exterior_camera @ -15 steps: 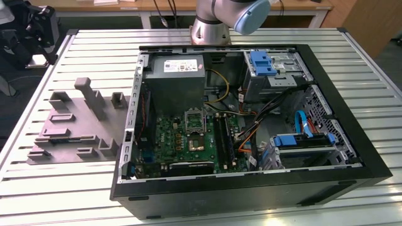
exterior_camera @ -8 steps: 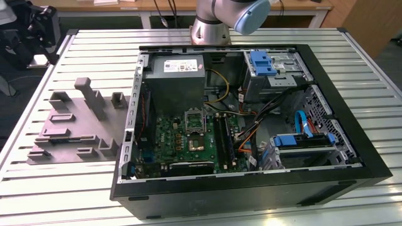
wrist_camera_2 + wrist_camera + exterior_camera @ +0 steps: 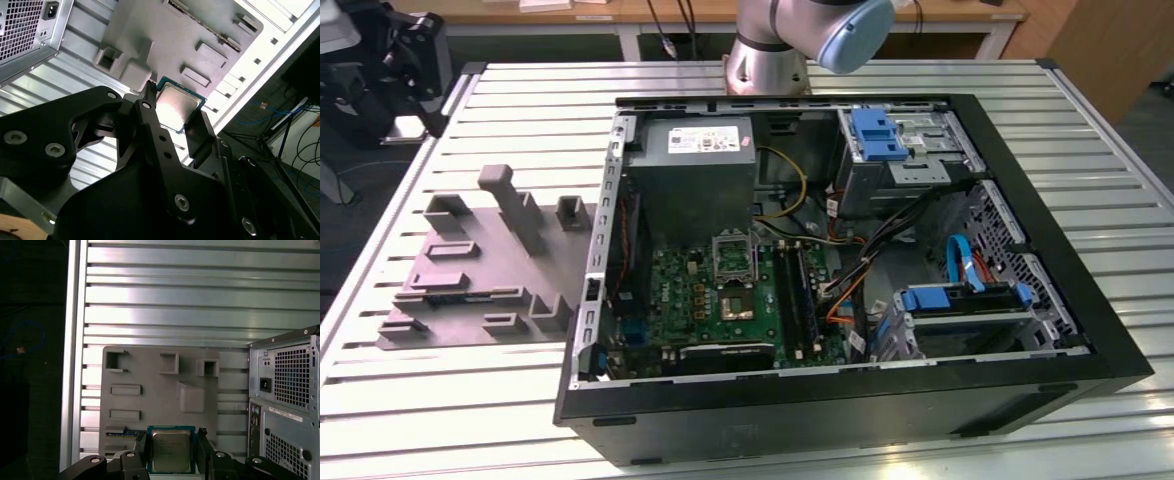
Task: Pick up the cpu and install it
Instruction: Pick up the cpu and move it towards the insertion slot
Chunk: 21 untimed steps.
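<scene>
Socket (image 3: pixel 734 256): open from above; clock hours read round it in the exterior view.
12 o'clock: tall power supply box (image 3: pixel 707 165), just beside.
2 o'clock: loose cables (image 3: pixel 787 200) arc near.
3 o'clock: low memory slots (image 3: pixel 797 290); beyond, drive cage (image 3: pixel 961 305).
9 o'clock: case wall (image 3: pixel 603 250); past it, grey tray (image 3: pixel 487 272) with upright posts (image 3: pixel 520 210).
Gripper (image 3: pixel 172 436): finger gap filled by the cpu (image 3: pixel 171 451).

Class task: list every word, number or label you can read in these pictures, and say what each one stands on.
No text can be read.
On the power supply, the white label: print too small.
On the cpu: faint marks on its top, unreadable.
On the computer case, the label strip: too small.
</scene>
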Each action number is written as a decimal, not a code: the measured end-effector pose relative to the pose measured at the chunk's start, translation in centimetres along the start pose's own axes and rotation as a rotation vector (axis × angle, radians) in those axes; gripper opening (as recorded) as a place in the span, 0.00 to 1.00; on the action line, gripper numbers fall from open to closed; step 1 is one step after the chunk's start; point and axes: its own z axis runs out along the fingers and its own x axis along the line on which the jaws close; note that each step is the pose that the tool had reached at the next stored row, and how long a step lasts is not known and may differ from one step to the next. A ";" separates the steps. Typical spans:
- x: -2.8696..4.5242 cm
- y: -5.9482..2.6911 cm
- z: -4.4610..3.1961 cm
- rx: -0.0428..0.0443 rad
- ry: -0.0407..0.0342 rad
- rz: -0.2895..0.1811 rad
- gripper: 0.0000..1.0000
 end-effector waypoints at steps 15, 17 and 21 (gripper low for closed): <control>-0.73 -0.01 0.00 0.0000 -0.0001 0.000 0.47; -0.85 -0.01 0.01 0.0000 -0.0001 0.000 0.47; -1.07 -0.01 0.00 0.0000 0.0000 0.000 0.47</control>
